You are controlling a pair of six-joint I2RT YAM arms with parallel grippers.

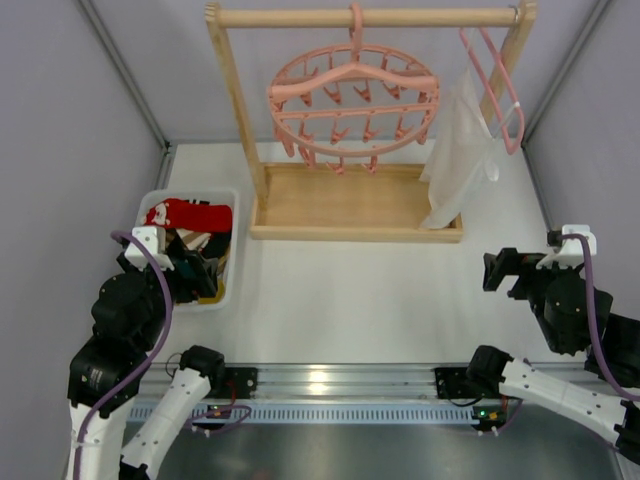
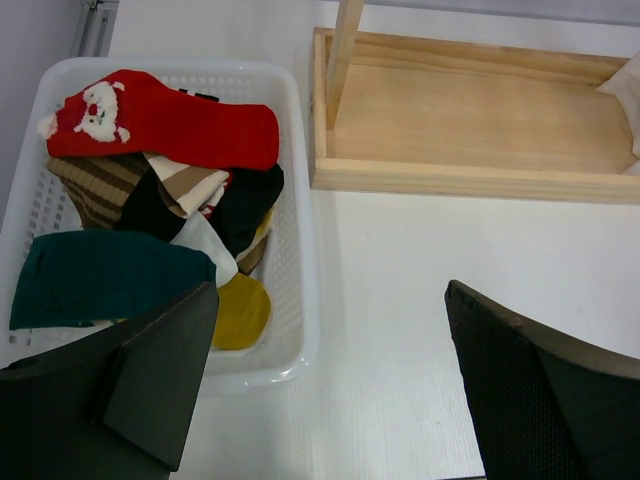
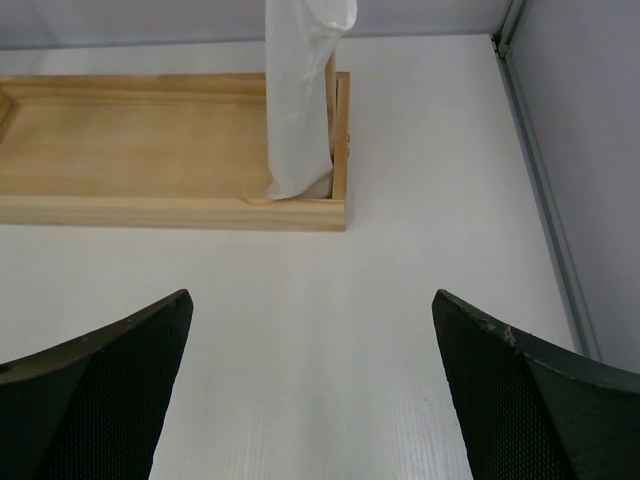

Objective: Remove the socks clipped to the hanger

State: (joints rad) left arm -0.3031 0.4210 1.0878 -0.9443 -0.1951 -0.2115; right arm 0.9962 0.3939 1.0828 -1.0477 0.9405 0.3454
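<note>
The round pink ring hanger (image 1: 352, 105) hangs by its hook from the wooden rack's top bar; its clips dangle with no sock on them. Several socks lie piled in the white basket (image 2: 296, 300): a red one with a Santa face (image 2: 165, 125), a dark teal one (image 2: 100, 278), black, striped brown and yellow ones. My left gripper (image 1: 200, 268) is open and empty high above the basket's near right corner; it also shows in the left wrist view (image 2: 330, 385). My right gripper (image 1: 500, 270) is open and empty over the bare table at the right, as the right wrist view shows (image 3: 312, 390).
The wooden rack (image 1: 355, 205) stands at the back middle on its tray base. A plain pink triangular hanger (image 1: 500, 85) with a large white translucent garment (image 1: 460, 150) hangs at the rack's right end. Grey walls close in on both sides.
</note>
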